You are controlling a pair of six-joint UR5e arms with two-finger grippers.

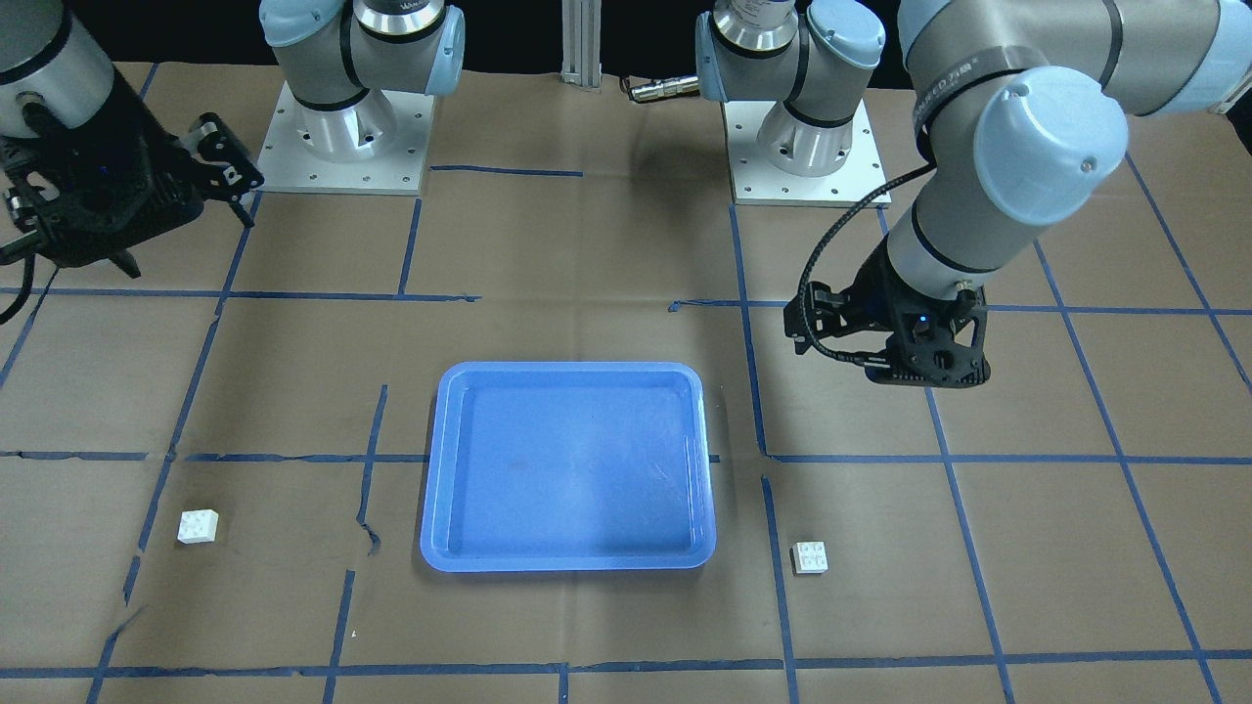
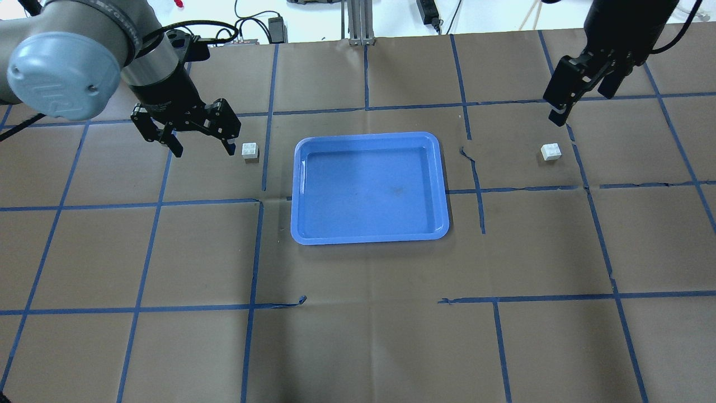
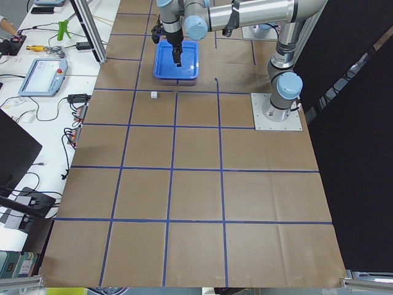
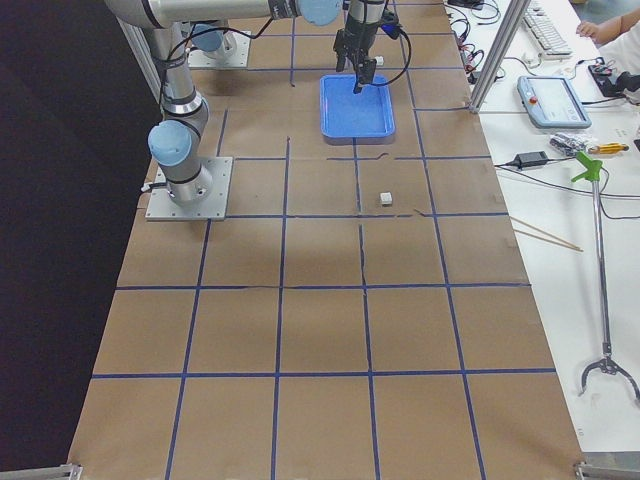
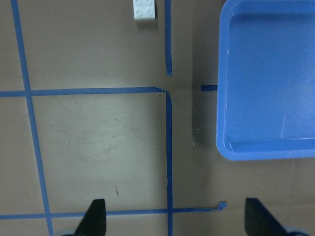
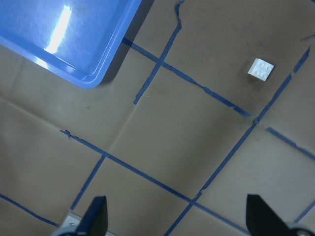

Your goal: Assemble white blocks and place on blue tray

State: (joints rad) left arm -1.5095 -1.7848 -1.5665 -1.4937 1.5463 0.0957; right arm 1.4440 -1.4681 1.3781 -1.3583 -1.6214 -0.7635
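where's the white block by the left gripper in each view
Front-facing: white block, lower right of the blue tray.
Overhead: block left of the tray's far corner.
Exterior left: block just nearer than the tray.
Exterior right: cannot make it out.
Left wrist: block at top edge.
Right wrist: not in it.
Landmark: the blue tray.

Brown paper-covered table [image 2: 358, 347], blue tape grid [image 1: 978, 459], teach pendant [image 4: 553, 100], green-handled grabber [image 4: 597, 262]

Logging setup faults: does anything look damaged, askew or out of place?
Only wear: a crumpled, broken strip of blue tape between the tray and the right block. That and the left block sit studs-up; nothing spilled.
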